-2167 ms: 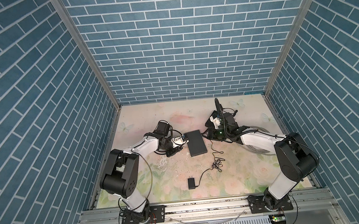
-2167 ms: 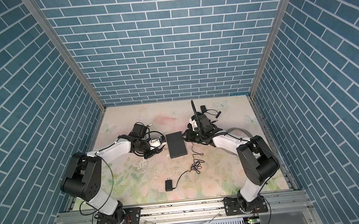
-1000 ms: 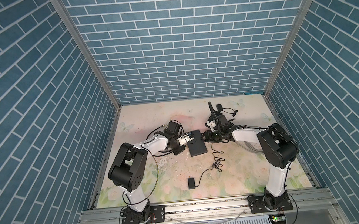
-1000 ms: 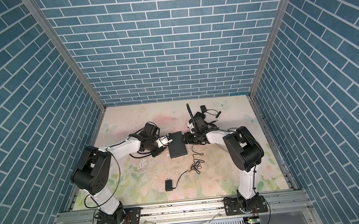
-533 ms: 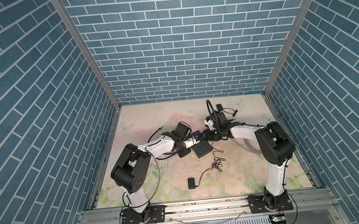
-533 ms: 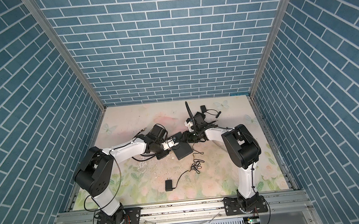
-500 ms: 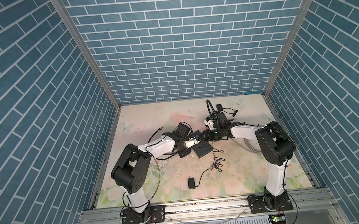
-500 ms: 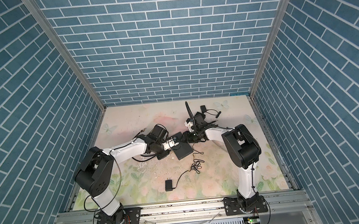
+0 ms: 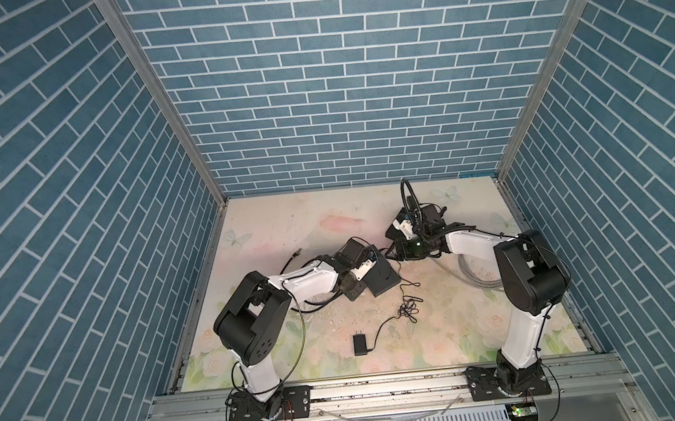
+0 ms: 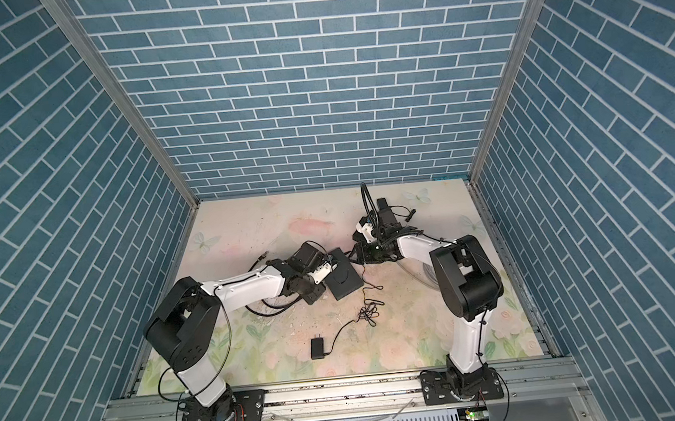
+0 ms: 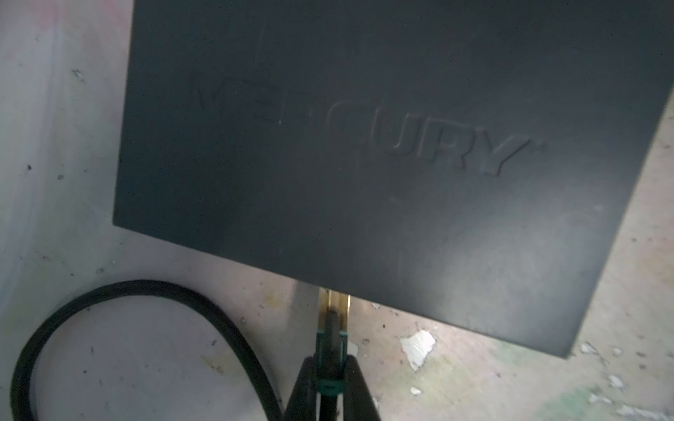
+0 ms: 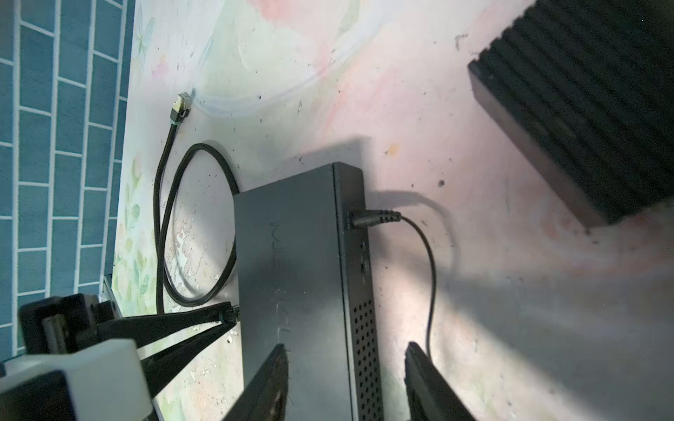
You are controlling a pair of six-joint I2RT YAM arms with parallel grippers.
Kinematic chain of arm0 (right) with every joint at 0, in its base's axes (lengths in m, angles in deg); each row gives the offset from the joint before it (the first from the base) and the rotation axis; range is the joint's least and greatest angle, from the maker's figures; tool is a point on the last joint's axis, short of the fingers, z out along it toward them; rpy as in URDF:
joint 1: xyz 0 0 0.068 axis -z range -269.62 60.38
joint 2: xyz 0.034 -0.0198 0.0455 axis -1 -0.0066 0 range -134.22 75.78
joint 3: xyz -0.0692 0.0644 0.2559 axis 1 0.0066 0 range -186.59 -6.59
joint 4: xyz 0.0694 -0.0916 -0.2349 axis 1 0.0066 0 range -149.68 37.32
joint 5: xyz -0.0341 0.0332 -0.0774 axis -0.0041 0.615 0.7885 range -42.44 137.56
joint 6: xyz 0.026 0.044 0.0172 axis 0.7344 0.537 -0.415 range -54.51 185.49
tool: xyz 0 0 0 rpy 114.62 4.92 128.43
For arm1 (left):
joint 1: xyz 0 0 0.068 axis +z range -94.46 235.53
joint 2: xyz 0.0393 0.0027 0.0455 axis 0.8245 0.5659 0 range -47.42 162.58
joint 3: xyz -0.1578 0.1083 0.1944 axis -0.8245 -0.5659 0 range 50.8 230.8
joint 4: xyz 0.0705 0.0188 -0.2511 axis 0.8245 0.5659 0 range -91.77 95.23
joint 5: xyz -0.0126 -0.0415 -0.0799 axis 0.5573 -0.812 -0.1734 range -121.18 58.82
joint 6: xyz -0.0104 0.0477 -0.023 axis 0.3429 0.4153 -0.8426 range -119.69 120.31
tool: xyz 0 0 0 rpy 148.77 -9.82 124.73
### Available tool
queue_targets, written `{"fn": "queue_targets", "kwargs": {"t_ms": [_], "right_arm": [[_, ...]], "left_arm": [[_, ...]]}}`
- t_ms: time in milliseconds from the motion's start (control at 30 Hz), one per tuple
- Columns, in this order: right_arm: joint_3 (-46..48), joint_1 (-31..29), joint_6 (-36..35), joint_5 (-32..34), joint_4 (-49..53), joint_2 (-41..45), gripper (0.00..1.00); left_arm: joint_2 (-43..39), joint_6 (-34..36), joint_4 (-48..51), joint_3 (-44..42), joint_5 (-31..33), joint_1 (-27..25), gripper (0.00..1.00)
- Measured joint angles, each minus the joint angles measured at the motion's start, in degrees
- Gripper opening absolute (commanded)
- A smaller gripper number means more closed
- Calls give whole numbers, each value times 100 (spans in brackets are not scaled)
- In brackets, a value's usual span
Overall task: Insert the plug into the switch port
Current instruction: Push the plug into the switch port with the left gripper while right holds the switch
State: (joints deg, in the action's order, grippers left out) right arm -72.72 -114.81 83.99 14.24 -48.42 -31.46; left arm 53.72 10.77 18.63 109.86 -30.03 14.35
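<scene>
The switch (image 9: 383,276) (image 10: 344,279) is a flat black box marked MERCURY (image 11: 364,164) (image 12: 299,255), lying skewed mid-table. My left gripper (image 11: 330,361) (image 9: 369,281) (image 12: 228,317) is shut on the plug (image 11: 333,317), gold-tipped with a teal boot. The plug's tip meets the switch's long side and is hidden under that edge, so its depth does not show. My right gripper (image 12: 344,351) (image 9: 391,252) is open at the switch's far end. One finger hangs over the top face and the other stands past the vented side.
The plug's black cable (image 11: 146,291) loops on the mat to a loose second plug (image 12: 181,102). A thin power lead (image 12: 368,218) enters the switch and runs to an adapter (image 9: 359,344). A black ribbed box (image 12: 591,91) lies behind; grey cable coils (image 9: 474,270) lie at the right.
My left arm has pushed right with the plug against the switch. The switch has turned and slid toward the front right. The right gripper has drawn in over its far end.
</scene>
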Motion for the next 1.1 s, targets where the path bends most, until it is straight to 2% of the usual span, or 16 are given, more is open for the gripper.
{"fn": "queue_targets", "kwargs": {"t_ms": [300, 667, 1100], "right_arm": [[-413, 11, -938, -426, 909, -323, 55], [-636, -11, -1416, -748, 905, -730, 51], [-636, -35, -1779, -1021, 894, -734, 47]], "left_arm": [[-127, -103, -662, -319, 57, -188, 1], [-107, 11, -452, -188, -155, -184, 0], [-118, -52, -487, -282, -378, -131, 0]]}}
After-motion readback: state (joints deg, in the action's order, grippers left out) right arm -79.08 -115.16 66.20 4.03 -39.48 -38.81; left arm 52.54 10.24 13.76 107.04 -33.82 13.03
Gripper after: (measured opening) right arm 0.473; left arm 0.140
